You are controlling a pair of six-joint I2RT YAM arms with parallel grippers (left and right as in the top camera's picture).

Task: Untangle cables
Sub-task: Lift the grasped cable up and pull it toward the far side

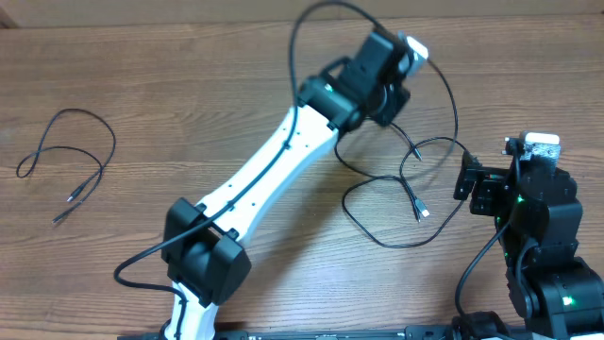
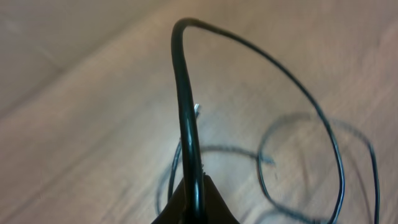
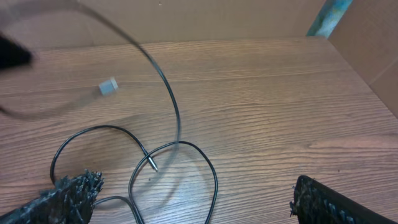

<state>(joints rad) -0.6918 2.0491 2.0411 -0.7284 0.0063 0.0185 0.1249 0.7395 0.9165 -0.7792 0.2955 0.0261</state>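
My left gripper [image 1: 392, 76] is at the far middle of the table, shut on a thin black cable [image 1: 451, 94] that it holds above the wood. In the left wrist view the cable [image 2: 185, 112] rises from the closed jaws [image 2: 198, 196] and arcs over to the right. More loops of black cable [image 1: 377, 231] with small plug ends [image 1: 421, 212] lie on the table below it. My right gripper [image 1: 469, 181] is open and empty just right of those loops. In the right wrist view a cable loop [image 3: 214, 180] and a plug tip [image 3: 152, 163] lie between its fingers [image 3: 193, 205].
A separate black cable [image 1: 71, 151] lies looped at the far left of the table. The white left arm [image 1: 274, 161] crosses the middle diagonally. The right arm's wrist and gripper are at the right edge. A cardboard wall [image 3: 367, 43] stands beyond the table's corner.
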